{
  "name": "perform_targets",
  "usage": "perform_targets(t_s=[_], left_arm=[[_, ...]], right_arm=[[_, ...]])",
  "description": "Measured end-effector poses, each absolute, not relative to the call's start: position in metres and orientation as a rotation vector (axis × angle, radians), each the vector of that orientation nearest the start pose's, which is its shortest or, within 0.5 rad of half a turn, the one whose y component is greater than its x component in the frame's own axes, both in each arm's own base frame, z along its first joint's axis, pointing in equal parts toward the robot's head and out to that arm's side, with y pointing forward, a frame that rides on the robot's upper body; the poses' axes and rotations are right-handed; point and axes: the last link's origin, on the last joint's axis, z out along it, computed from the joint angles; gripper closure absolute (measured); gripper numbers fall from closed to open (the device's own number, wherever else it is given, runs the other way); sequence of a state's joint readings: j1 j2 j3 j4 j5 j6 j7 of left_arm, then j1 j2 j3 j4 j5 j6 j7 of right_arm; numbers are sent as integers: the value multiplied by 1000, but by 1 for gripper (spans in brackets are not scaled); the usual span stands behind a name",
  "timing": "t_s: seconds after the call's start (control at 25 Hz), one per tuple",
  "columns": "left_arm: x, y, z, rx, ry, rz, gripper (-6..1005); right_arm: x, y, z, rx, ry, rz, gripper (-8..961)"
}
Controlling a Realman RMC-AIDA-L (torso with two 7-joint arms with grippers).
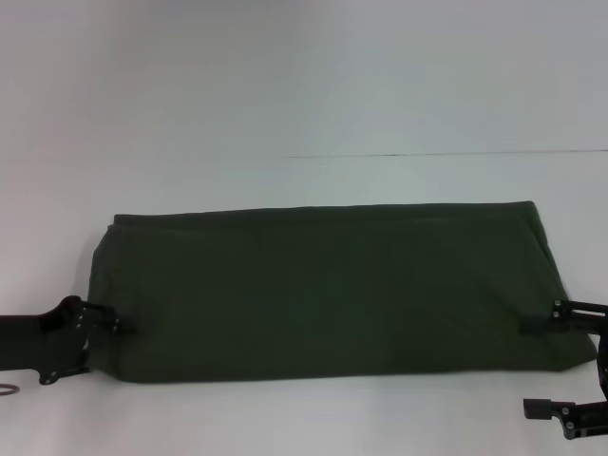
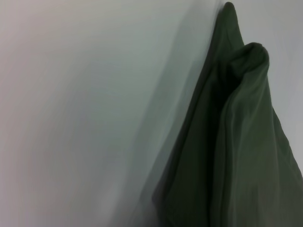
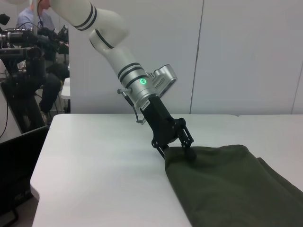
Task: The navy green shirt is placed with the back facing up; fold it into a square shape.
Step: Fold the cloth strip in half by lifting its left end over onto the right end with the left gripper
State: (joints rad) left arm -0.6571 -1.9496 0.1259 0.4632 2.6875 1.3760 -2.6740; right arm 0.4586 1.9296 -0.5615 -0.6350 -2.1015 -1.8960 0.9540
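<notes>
The navy green shirt (image 1: 323,290) lies on the white table (image 1: 304,180) as a long band folded across the head view. My left gripper (image 1: 120,327) is at the shirt's left end near its front corner, closing on the fabric edge. The right wrist view shows that left gripper (image 3: 185,151) closing on the shirt (image 3: 227,184) a little above the table. My right gripper (image 1: 534,323) is at the shirt's right end, open above the fabric near the front corner. The left wrist view shows only raised, draped folds of the shirt (image 2: 236,142).
A loop of my left arm's cable shows at the table's front left edge. The table's back edge (image 1: 446,154) runs behind the shirt. In the right wrist view, dark equipment and a seated person (image 3: 33,52) are beyond the table's end.
</notes>
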Motion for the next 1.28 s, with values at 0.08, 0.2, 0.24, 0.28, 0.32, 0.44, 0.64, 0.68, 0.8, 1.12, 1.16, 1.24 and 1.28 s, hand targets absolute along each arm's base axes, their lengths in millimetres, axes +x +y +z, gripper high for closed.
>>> perform_targets(t_s=[0.08,0.2,0.24,0.28,0.32,0.44,0.64,0.68,0.8,1.12,1.16,1.24,1.28], left_arm=[[-345,343,32,1819,2769,621,411],[-345,344,32,1821,2770,621,528],[-345,344,32,1822,2770,621,548],[-345,344,32,1823,2770,621,568],[-345,344,32,1823,2770,621,587],[-345,344,32,1826,2768,623,626],[-345,344,31,1858,2765,592,641],[-345,344,30,1867,2763,584,657],[-343,346,30,1879,2757,581,706],[-342,348,31,1887,2748,597,953],[-342,348,31,1888,2747,599,954],[-342,348,31,1892,2744,603,957],[-343,347,33,1893,2745,605,958]], right_arm=[[298,283,64,-2851,51,672,77],[298,283,64,-2850,52,672,77],[298,283,64,-2850,52,672,77],[298,283,64,-2850,52,672,77],[298,283,64,-2850,52,672,77],[298,283,64,-2850,51,672,77],[297,283,64,-2850,48,671,77],[297,284,64,-2850,48,671,77],[297,284,65,-2849,48,672,77],[297,284,65,-2848,50,671,78],[297,284,64,-2848,51,671,78],[297,284,64,-2847,53,669,78],[297,284,64,-2846,53,669,78]])
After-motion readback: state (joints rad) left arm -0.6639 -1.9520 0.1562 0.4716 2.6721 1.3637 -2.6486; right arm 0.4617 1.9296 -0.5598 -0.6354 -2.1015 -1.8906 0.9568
